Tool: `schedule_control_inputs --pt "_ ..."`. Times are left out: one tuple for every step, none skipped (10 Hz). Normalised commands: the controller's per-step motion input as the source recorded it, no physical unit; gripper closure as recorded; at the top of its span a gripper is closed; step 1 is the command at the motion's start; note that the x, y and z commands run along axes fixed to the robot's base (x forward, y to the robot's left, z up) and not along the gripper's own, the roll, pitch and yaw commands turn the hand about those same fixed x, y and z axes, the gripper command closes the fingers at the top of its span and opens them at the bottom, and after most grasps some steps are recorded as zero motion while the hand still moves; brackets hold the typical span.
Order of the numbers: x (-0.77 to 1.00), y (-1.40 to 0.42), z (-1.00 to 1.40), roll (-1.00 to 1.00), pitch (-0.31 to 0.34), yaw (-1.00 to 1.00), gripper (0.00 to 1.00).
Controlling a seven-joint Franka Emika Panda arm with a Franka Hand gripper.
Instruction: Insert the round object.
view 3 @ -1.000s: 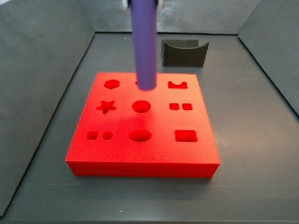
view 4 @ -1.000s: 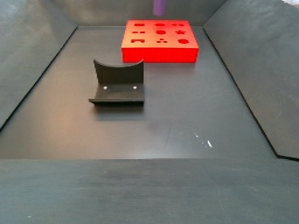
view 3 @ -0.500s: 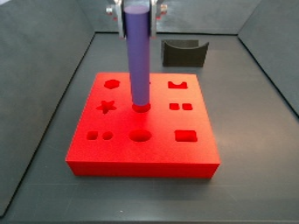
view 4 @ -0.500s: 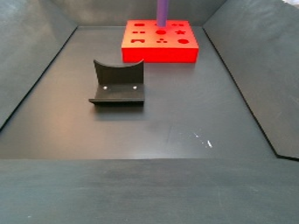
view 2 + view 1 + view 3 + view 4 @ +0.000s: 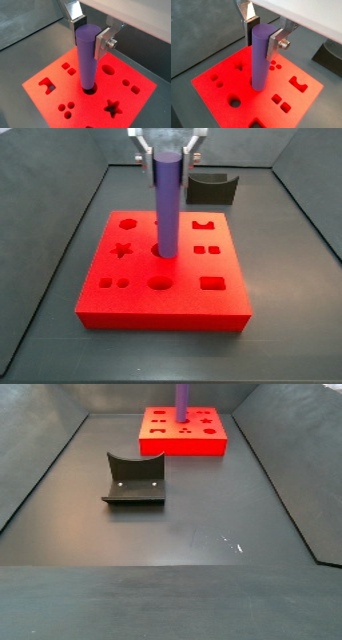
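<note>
Toward the far end of the bench, the gripper (image 5: 167, 146) holds the long smooth purple cylinder (image 5: 166, 206) upright, jaws clamped on its top. Its lower tip sits at the centre round hole of the red block with shaped cut-outs (image 5: 207, 306); judged not yet entered, the whole insertion left to do. Neighbouring cut-outs are vacant. The dark L-shaped fixture (image 5: 134, 480) stands well apart mid-bench; nothing obstructs.
</note>
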Motion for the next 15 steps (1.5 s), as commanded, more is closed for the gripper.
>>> schedule_control_inputs --pt "-0.37 0.13 -0.22 0.00 0.000 -0.15 1.00" --pt "-0.44 0.14 -0.06 -0.07 -0.026 -0.18 1.00" --pt "-0.29 0.13 -0.01 -0.10 -0.046 -0.15 1.00" --pt "0.00 0.00 -0.09 0.00 -0.027 0.00 1.00" --pt "0.16 -0.05 -0.14 0.01 0.000 0.00 1.00" --pt "0.02 0.00 -0.05 0.00 0.000 0.00 1.00" --pt "0.38 0.00 -0.52 0.00 0.000 -0.03 1.00" --pt "0.36 0.00 -0.77 0.04 0.000 -0.04 1.00" --pt "0.11 0.00 -0.89 0.09 -0.006 0.00 1.00" --pt "0.00 0.00 -0.87 0.12 -0.003 0.00 1.00" --pt "0.00 -0.01 -0.85 0.16 -0.004 0.00 1.00" --pt "-0.07 -0.07 -0.86 0.15 -0.023 0.00 1.00" --pt "-0.13 -0.09 -0.97 0.11 -0.054 0.00 1.00" --pt "-0.11 -0.11 -0.91 0.08 -0.067 0.00 1.00" --pt "0.00 0.00 0.00 0.01 0.000 0.00 1.00"
